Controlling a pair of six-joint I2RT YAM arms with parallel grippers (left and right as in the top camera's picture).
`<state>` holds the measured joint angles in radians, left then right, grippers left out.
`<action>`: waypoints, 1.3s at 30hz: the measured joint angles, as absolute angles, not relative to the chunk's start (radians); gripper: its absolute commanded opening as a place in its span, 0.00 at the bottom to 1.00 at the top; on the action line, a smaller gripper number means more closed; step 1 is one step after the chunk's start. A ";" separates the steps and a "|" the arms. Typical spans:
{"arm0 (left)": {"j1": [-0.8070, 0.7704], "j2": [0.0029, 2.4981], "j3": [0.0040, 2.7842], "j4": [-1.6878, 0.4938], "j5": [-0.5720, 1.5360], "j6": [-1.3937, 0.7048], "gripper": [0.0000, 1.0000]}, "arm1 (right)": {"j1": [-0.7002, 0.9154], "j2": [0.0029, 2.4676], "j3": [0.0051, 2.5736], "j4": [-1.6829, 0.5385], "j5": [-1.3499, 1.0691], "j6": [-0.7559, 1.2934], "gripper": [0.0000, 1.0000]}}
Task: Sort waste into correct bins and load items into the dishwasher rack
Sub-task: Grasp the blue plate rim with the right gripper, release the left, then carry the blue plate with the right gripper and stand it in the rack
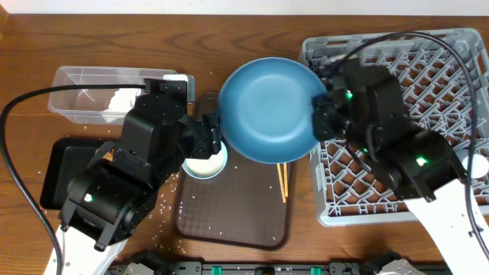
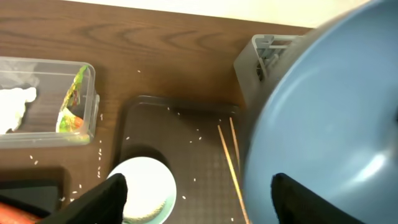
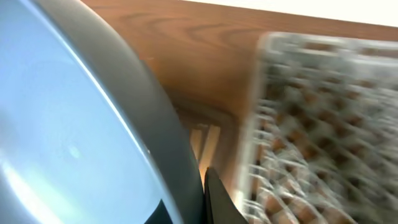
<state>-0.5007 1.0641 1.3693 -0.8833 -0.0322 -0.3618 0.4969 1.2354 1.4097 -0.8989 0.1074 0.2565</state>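
My right gripper (image 1: 319, 114) is shut on the right rim of the large blue dish (image 1: 267, 111) and holds it tilted above the brown serving tray; the pinch shows in the right wrist view (image 3: 196, 199). My left gripper (image 1: 210, 137) is open at the dish's left edge, above the small white bowl (image 1: 205, 163). In the left wrist view its fingers (image 2: 199, 199) straddle the bowl (image 2: 146, 193) and the chopsticks (image 2: 229, 162), with the dish (image 2: 323, 124) to the right. The grey dishwasher rack (image 1: 428, 61) stands to the right. A white cup is in view at the rack's right edge.
The clear tub (image 1: 84, 80) at the back left holds the white napkin (image 2: 15, 106) and the yellow-green wrapper (image 2: 71, 102). The black tray (image 1: 65, 172) lies under my left arm, with the carrot (image 2: 15, 214) at its edge. Rice grains (image 1: 164, 202) lie around the brown serving tray (image 1: 237, 214).
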 measured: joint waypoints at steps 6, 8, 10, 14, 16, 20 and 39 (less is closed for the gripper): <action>-0.501 1.064 1.369 -0.883 -0.032 -0.359 0.77 | 0.429 1.206 1.410 -0.994 0.431 0.299 0.01; -0.501 1.064 1.369 -0.883 -0.032 -0.356 0.77 | 0.392 1.207 1.410 -1.003 0.576 0.305 0.01; -0.501 1.064 1.369 -0.883 -0.032 -0.350 0.77 | 0.353 1.207 1.410 -0.999 0.715 0.307 0.01; -0.501 1.064 1.369 -0.883 -0.032 -0.342 0.77 | 0.265 1.215 1.410 -0.958 0.958 0.309 0.01; -0.501 1.064 1.369 -0.883 -0.032 -0.336 0.77 | 0.221 1.230 1.410 -0.941 1.061 0.310 0.01; -0.501 1.064 1.369 -0.883 -0.032 -0.331 0.77 | 0.152 1.281 1.410 -0.883 1.199 0.294 0.01; -0.501 1.064 1.369 -0.894 -0.032 -0.316 0.77 | 0.042 1.607 1.406 -0.345 1.322 -0.291 0.01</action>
<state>-0.5007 1.0641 1.3693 -0.8936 -0.0322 -0.3164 0.0418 1.6070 1.4055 -0.3454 1.3216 -0.2909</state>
